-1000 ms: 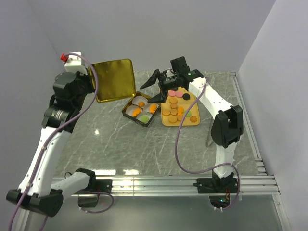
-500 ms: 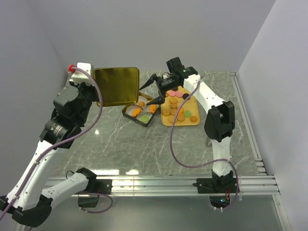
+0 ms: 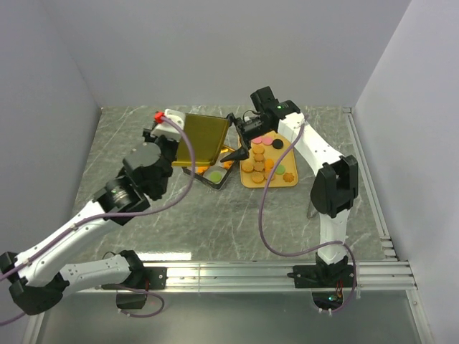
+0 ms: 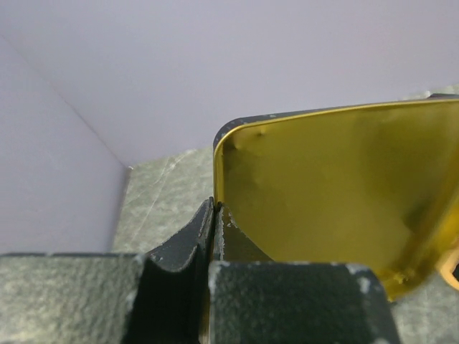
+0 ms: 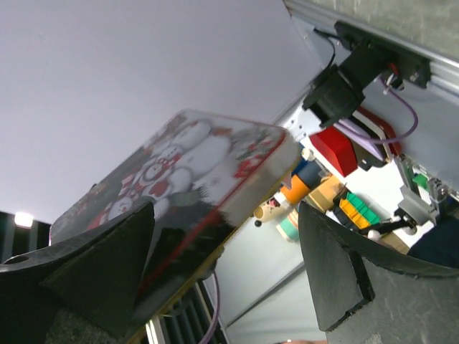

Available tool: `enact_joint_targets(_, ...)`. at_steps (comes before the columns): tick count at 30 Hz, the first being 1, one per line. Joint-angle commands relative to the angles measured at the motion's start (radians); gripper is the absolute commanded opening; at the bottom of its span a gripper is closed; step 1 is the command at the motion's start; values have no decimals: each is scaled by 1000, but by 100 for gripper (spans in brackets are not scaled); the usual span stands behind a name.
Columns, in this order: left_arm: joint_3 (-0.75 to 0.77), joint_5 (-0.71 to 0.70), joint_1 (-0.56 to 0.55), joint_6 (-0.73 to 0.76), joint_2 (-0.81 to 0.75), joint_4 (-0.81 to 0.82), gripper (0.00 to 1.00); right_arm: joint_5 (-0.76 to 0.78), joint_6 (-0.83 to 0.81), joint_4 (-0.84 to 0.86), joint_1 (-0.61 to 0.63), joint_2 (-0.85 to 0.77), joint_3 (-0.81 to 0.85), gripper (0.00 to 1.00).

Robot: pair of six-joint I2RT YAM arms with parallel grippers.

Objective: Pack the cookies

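Left jaws: pressed together on the rim of the lid [image 3: 204, 137]. In the left wrist view both dark fingers [image 4: 179, 247] pinch the metal at its left corner with no gap between them.
Lid: a rounded-square tin cover held off the desk [image 3: 215, 226] and tilted. Its gold inner face is turned toward the top camera. The right wrist view shows its outer face, printed with snowmen on red and white.
Lid position: toward the far edge of the desk, about midway across, over the left and far part of the tin [image 3: 213, 185]. Whether it touches the tin cannot be told.
Tin: a dark box divided into compartments. Only its near right part shows from under the lid.
Right jaws: spread wide and holding nothing. In the top view one finger stands by the lid's far right corner, and the other points left over the tin's right part. In the right wrist view the lid's printed face fills only the left part of the space between the two fingers. Whether they touch it cannot be told.
Cookies [image 3: 259, 163]: most are stacked and spread on the orange tray, just right of the tin, toward the far edge. They are orange and tan, with pink and black ones at the far end. One green and two orange show in the tin's uncovered compartments.
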Motion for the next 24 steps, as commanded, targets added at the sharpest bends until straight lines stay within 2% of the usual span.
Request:
enact_joint_targets(1, -27, -185, -67, 133, 44, 230, 0, -67, -6, -19, 11, -69, -8, 88)
enact_joint_targets(5, -47, -222, -112, 218, 79, 354, 0, -79, -38, -44, 14, -72, -14, 86)
enact_joint_targets(8, -26, -209, -113, 203, 99, 348, 1, -98, -14, 1, 11, -80, -37, 68)
enact_joint_targets(9, -20, -207, -115, 195, 102, 347, 0, -98, -3, 40, 12, -83, -56, 53)
enact_joint_targets(11, 0, -195, -113, 178, 111, 319, 0, -99, 41, 111, 11, -93, -91, 37)
enact_joint_targets(12, 6, -183, -113, 160, 113, 304, 0, -99, 60, 140, 11, -98, -105, 23)
enact_joint_targets(15, 23, -143, -113, 135, 116, 249, 0, -107, 165, 292, 12, -118, -159, 10)
enact_joint_targets(18, 19, -120, -113, 117, 113, 221, 1, -116, 267, 412, 14, -121, -176, 2)
enact_joint_targets(21, 16, -98, -113, 88, 99, 163, 1, -112, 333, 488, 11, -112, -162, 0)
enact_joint_targets(24, 26, -57, -113, 40, 85, 82, 14, -87, 446, 630, 5, -113, -180, 0)
